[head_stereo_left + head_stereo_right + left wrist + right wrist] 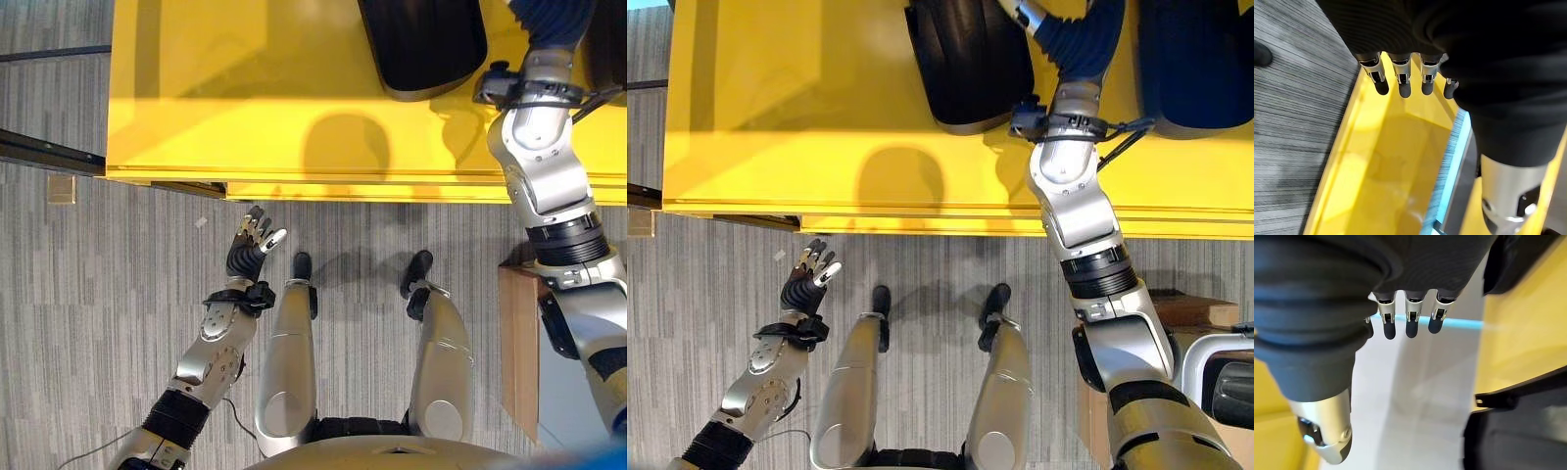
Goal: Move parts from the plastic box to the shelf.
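A large black curved part (970,59) lies on a wide yellow surface (245,98), and a second dark part (1195,69) lies further to the right. My right arm reaches over the yellow surface, and my right hand (1068,39) hangs between the two parts. In the right wrist view its fingers (1410,318) are straight with nothing in them, beside the black part (1518,426). My left hand (250,250) is open above the carpet, just short of the yellow edge, fingers (1400,81) straight and empty.
The yellow surface's front edge (343,186) crosses the view ahead of me. A wooden box (519,343) stands on the grey carpet (98,294) at my right, with a white device (1225,382) beside it. A dark rail (49,152) runs at the left.
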You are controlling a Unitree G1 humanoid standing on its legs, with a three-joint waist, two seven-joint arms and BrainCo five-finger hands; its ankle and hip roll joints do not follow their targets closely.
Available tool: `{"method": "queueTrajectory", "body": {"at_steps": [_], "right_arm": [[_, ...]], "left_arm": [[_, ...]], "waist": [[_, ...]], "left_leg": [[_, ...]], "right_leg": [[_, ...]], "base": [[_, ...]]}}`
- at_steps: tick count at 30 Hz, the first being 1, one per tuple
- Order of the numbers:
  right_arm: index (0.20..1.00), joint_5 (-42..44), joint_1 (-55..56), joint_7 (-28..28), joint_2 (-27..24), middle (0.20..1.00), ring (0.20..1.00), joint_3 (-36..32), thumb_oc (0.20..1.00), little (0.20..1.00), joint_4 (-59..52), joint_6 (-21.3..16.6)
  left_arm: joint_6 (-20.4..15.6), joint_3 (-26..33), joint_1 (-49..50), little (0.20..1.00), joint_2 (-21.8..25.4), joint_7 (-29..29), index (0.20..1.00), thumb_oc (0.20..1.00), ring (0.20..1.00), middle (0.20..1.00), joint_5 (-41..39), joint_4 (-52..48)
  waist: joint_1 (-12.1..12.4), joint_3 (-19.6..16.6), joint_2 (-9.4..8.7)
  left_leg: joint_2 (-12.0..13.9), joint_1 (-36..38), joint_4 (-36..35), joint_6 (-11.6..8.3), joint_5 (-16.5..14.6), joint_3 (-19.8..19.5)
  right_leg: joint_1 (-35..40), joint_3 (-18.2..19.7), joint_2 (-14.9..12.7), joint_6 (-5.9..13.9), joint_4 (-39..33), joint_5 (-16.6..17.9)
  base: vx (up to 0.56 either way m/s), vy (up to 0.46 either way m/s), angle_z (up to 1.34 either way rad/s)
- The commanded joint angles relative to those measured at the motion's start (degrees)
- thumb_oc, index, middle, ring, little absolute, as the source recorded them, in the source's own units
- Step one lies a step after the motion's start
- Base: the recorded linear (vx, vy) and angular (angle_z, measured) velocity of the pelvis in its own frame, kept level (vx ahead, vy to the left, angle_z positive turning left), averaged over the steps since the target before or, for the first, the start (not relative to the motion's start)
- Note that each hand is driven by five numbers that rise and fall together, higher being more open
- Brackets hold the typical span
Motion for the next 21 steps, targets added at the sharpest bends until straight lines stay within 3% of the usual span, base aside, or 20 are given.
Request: {"method": "queueTrajectory", "body": {"at_steps": [1, 6, 12, 21], "right_arm": [[1.000, -5.51, -0.24, -0.47, -2.03, 1.000, 1.000, -4.59, 1.000, 1.000, -5.54, -3.28], [1.000, -8.48, 4.09, -0.46, -2.40, 1.000, 1.000, -6.01, 1.000, 1.000, -6.09, -2.27], [1.000, -2.64, 7.86, 2.10, -0.18, 1.000, 1.000, -4.82, 1.000, 1.000, -2.39, -2.98], [1.000, 3.86, 3.27, 4.78, 0.35, 1.000, 1.000, -0.38, 1.000, 1.000, 5.50, -3.24]], "left_arm": [[-1.56, 2.10, 4.48, 1.000, 0.73, -0.58, 1.000, 1.000, 1.000, 1.000, 2.76, -6.43], [-1.65, 2.46, 5.49, 1.000, 0.66, -0.84, 1.000, 1.000, 1.000, 1.000, 3.46, -6.62], [-1.55, 2.72, 6.79, 1.000, 0.58, -1.06, 1.000, 1.000, 1.000, 1.000, 3.54, -6.63], [-1.56, 2.57, 7.25, 1.000, 1.23, -1.76, 1.000, 1.000, 1.000, 1.000, 2.69, -6.65]], "waist": [[0.53, -0.93, 0.08], [0.20, -0.93, 0.17], [0.27, -0.92, 0.29], [1.24, -0.91, 0.39]], "left_leg": [[0.35, 1.25, -2.99, 1.10, 3.02, 2.89], [0.48, 1.02, -2.84, 1.12, 3.03, 2.94], [0.70, 0.18, -2.52, 1.12, 3.18, 3.05], [0.71, -0.49, -2.68, 1.03, 3.58, 3.06]], "right_leg": [[2.97, 3.40, 0.26, 2.83, 7.15, -8.03], [2.71, 3.53, 0.33, 2.91, 6.93, -7.93], [1.96, 3.51, 0.33, 2.85, 7.09, -7.77], [1.40, 3.37, 0.27, 2.71, 7.17, -7.61]], "base": [[0.00, 0.000, 0.00], [0.00, -0.001, -0.01], [0.00, -0.010, -0.03], [0.00, 0.000, 0.00]]}}
